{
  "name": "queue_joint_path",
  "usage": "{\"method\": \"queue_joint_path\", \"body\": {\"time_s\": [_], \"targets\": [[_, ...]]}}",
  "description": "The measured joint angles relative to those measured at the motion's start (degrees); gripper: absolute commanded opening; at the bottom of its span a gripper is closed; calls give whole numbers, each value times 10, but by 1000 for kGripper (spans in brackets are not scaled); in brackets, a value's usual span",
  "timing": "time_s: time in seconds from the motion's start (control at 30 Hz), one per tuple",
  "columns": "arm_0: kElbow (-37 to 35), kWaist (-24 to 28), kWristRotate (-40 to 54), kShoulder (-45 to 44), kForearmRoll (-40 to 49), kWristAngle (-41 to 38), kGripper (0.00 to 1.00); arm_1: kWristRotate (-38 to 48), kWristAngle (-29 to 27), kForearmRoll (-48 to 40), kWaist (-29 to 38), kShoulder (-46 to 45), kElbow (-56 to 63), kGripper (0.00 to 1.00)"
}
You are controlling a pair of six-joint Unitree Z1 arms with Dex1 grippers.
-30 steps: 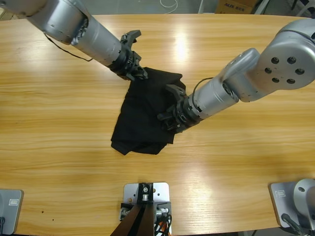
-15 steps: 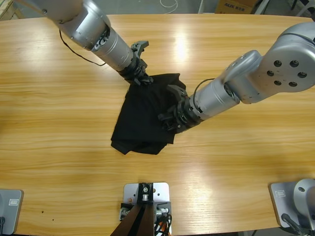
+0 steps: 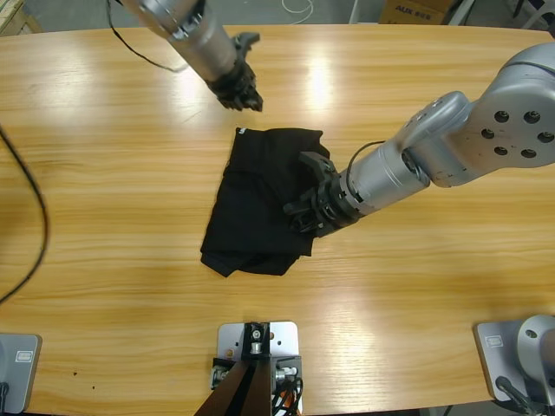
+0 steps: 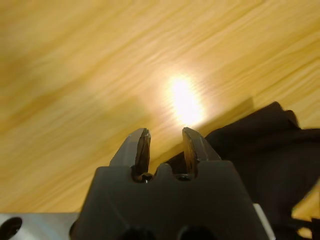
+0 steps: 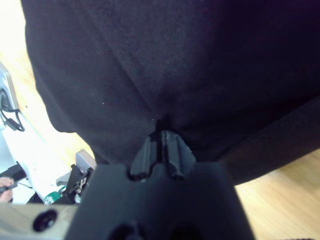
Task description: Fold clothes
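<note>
1. Nearest the camera end of the table (image 3: 104, 260), the black shirt (image 3: 256, 204) lies in a rumpled, partly folded heap near the middle, its lower corner pointing toward the rig.
2. At the heap's right edge the right gripper (image 3: 308, 211) has its jaws pinched together on a fold of the cloth. In the right wrist view the fabric puckers at the jaw tips (image 5: 161, 134). This looks like a hold meant to carry that edge over for the next fold.
3. Farther up, a small white label (image 3: 242, 132) marks the shirt's top left corner, which lies flat on the wood.
4. Farthest, the left gripper (image 3: 245, 94) hangs above bare wood, apart from the shirt, jaws parted and holding nothing. Its wrist view shows the shirt (image 4: 265, 150) off to one side, so this arm seems clear of the fold.
</note>
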Motion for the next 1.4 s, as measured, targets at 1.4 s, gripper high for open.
{"method": "queue_joint_path", "body": {"time_s": [1.4], "targets": [[41,29,-65,5,8,-79,186,0,-11,5,1,-21,24,0]]}}
